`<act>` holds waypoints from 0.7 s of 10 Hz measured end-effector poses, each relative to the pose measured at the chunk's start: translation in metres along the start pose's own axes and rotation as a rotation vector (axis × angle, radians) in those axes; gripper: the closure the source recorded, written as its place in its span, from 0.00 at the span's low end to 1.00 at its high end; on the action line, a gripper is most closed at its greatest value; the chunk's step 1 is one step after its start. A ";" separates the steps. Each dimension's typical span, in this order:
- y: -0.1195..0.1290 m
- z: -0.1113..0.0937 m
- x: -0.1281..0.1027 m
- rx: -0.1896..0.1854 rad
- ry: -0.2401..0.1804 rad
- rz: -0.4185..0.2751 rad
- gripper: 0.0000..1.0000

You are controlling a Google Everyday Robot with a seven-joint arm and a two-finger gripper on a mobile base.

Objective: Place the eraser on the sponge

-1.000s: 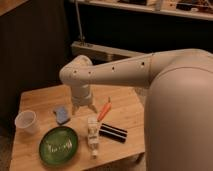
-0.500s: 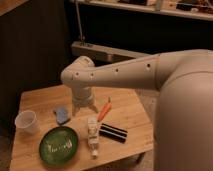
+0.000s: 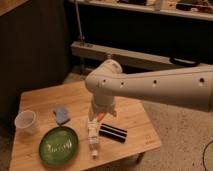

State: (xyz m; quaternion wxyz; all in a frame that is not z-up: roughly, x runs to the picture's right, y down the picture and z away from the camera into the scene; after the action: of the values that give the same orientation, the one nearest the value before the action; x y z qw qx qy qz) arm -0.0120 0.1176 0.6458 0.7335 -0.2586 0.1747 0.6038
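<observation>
**Dim room, pale wooden counter, pincer high over its middle**

A dark wall and a long metal rail run behind a small counter (image 3: 137,117) of light, grained wood, which stands on a speckled floor. The green plate (image 3: 59,145), round, glossy and shallow, sits near the counter's front left and serves as the reference for everything else.

Left of the plate and farther back stands a translucent white cup (image 3: 26,121) with thin, smooth walls. Just behind the plate's far rim lies the sponge (image 3: 61,114), a soft, light-blue, squarish pad, bare on top.

Just right of the plate lies a clear plastic bottle (image 3: 93,137) on its side, its capped end toward the front edge. Behind the plate's right side, the thick, smooth white arm (image 3: 150,87) bends down to the pincer (image 3: 102,111), which hangs well above the counter, near the far end of the bottle. The pincer is partly open. A bit of an orange stick (image 3: 101,116) shows beneath it.

Farthest right of the plate lies the eraser (image 3: 113,133), a flat, black, rectangular block with pale stripes. It rests on the wood, nearer the front and slightly right of the pincer, outside its grip.
</observation>
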 end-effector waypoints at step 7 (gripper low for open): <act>-0.008 0.013 -0.004 -0.138 -0.041 -0.116 0.35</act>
State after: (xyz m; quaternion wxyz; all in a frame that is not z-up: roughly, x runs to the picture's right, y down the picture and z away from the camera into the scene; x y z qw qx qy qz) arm -0.0063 0.1210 0.6601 0.7509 -0.3057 0.1023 0.5763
